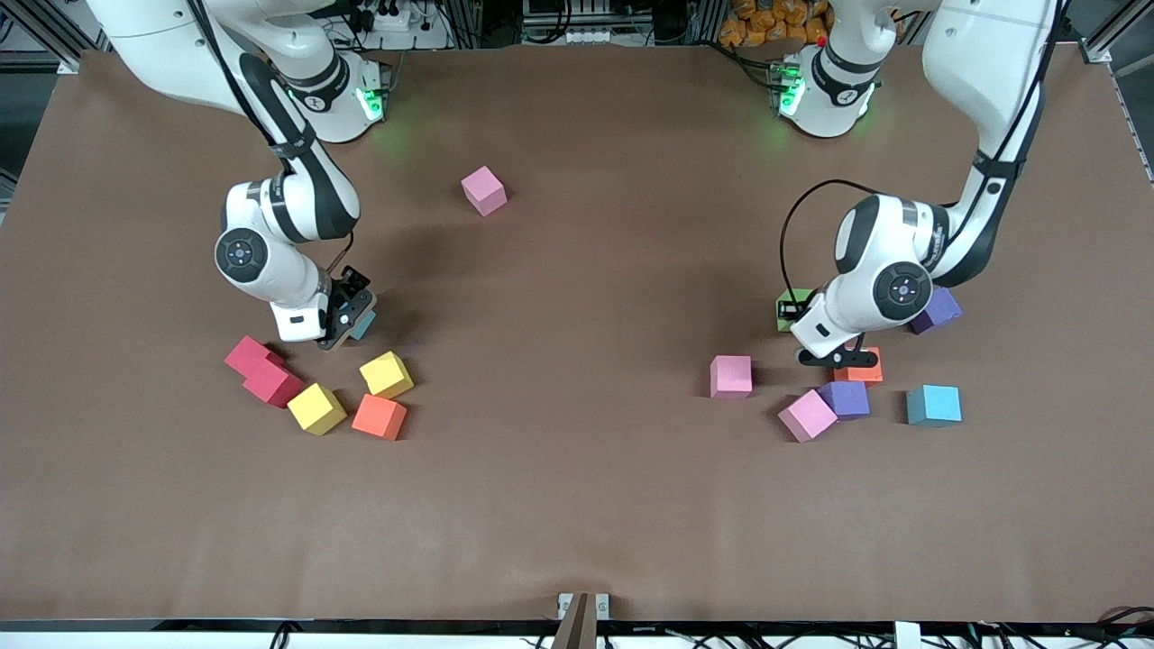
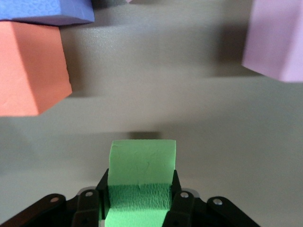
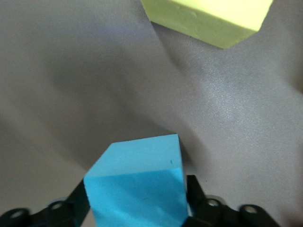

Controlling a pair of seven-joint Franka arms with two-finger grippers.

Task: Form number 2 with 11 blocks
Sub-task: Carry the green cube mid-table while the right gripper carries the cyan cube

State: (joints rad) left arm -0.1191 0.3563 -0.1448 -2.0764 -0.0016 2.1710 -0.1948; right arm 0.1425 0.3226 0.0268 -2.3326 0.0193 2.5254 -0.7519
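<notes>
Broadly, the brown table (image 1: 577,505) carries loose blocks in two clusters and no digit is formed. Toward the right arm's end, the right gripper (image 1: 347,317) is open around a blue block (image 3: 137,182), low above the table, with two red blocks (image 1: 261,370), two yellow blocks (image 1: 352,392) and an orange block (image 1: 380,416) just nearer the front edge. Toward the left arm's end, the left gripper (image 2: 139,201) grasps a green block (image 2: 142,170) beside another orange block (image 2: 31,68), purple blocks (image 1: 846,397), pink blocks (image 1: 730,376) and a second blue block (image 1: 934,405). One lone pink block (image 1: 484,190) lies toward the edge with the bases.
</notes>
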